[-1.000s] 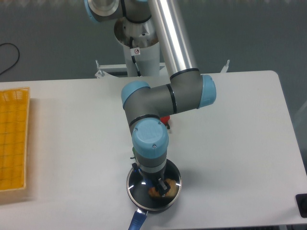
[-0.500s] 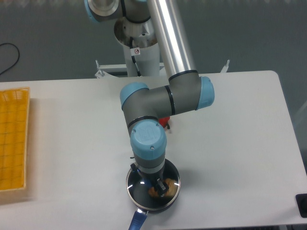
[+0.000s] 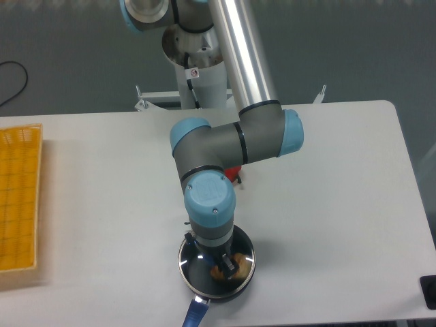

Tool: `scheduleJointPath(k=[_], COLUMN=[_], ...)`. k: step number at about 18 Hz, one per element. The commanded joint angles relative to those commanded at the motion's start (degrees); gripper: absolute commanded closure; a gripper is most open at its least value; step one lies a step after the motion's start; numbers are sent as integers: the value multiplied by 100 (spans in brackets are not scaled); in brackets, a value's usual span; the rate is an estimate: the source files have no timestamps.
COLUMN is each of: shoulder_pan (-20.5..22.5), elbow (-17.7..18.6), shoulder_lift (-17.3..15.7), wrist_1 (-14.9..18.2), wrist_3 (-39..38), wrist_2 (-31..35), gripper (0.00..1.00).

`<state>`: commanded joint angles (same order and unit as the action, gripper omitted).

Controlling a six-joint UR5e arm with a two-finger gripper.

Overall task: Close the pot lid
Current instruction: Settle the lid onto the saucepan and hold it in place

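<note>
The black pot point(image 3: 235, 289) stands near the table's front edge, its blue handle point(image 3: 194, 313) pointing toward the camera. The glass lid point(image 3: 197, 262) with its silver rim lies level over the pot's mouth, nearly centred on it. A brownish item point(image 3: 238, 262) shows through the glass inside the pot. My gripper point(image 3: 223, 260) points straight down at the lid's centre, largely hidden under the wrist point(image 3: 210, 204). Its dark fingers are closed around the lid's knob, which is itself hidden.
A yellow tray point(image 3: 17, 197) lies at the table's left edge. A small red object point(image 3: 235, 172) peeks out behind the forearm. A black item point(image 3: 429, 289) sits at the right front corner. The arm's base point(image 3: 197, 68) stands behind the table.
The wrist and gripper have hardly moved, and the lid's rim is still over the pot. The pot handle has stayed put.
</note>
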<state>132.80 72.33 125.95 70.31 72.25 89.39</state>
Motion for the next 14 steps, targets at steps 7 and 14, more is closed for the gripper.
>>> scheduleJointPath(k=[7, 14], shoulder_pan=[-9, -9], elbow=[0, 96], shoulder_lift=[-79, -219], wrist_1=[-26, -35], wrist_3=[79, 114], wrist_2=[-9, -9], gripper=[12, 0])
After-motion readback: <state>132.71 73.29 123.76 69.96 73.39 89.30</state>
